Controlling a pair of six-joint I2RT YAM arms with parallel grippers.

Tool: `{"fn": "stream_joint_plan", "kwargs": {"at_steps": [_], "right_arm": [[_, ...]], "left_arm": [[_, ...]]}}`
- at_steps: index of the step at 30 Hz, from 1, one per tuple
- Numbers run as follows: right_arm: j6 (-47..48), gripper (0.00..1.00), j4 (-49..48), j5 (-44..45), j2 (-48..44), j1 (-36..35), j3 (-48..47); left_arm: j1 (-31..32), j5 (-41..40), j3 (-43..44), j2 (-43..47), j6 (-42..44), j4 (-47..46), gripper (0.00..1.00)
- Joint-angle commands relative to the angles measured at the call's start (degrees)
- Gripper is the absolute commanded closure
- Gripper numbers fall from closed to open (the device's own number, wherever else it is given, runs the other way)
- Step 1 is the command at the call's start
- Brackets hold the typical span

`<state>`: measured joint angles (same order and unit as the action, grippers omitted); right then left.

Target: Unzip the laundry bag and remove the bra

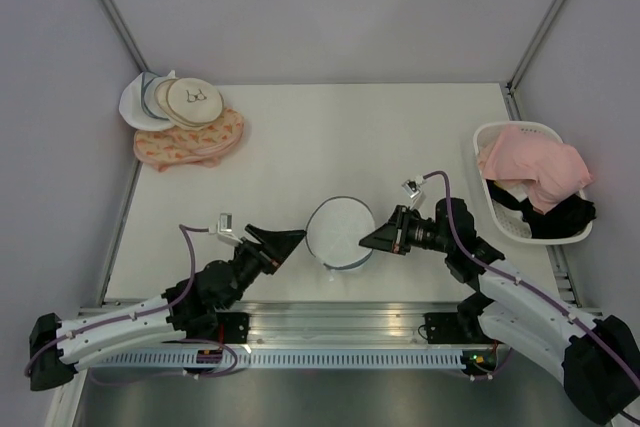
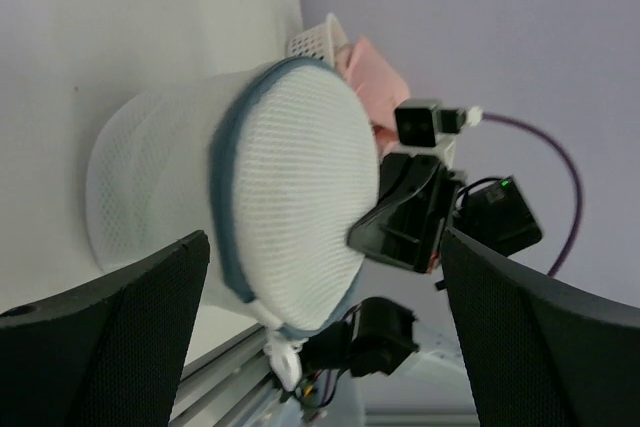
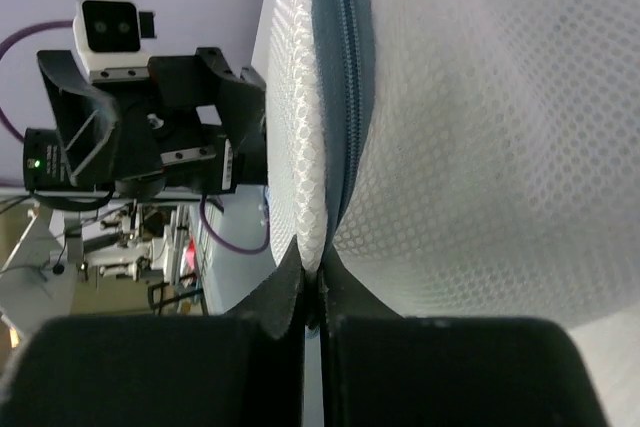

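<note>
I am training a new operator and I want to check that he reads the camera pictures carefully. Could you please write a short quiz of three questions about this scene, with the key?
1. True or false: the left gripper is shut on the laundry bag.
2. Where does the pink garment lie?
A. in the white basket
B. on the laundry bag
C. in the left gripper
3. Which gripper pinches the bag's rim beside the grey-blue zipper?

Key
1. False: its fingers stand open, both just short of the bag.
2. A
3. The right gripper, with its fingers closed on the mesh.
</note>
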<state>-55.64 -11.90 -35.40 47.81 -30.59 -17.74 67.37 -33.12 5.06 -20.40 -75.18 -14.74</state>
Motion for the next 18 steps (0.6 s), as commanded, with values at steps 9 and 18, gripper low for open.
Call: {"fn": "stream_joint_plan", "kwargs": {"at_steps": [9, 18], "right_arm": [[5.2, 1.00, -3.9, -17.0, 3.6, 3.3, -3.5], [8.7, 0.99, -3.9, -20.2, 6.6, 3.3, -2.5]], "left_arm": [[-2.4, 15.3, -4.0, -10.4, 10.1, -5.4, 0.00], [-9.5, 32.9, -0.8, -31.2, 12.9, -29.3, 0.05]]}}
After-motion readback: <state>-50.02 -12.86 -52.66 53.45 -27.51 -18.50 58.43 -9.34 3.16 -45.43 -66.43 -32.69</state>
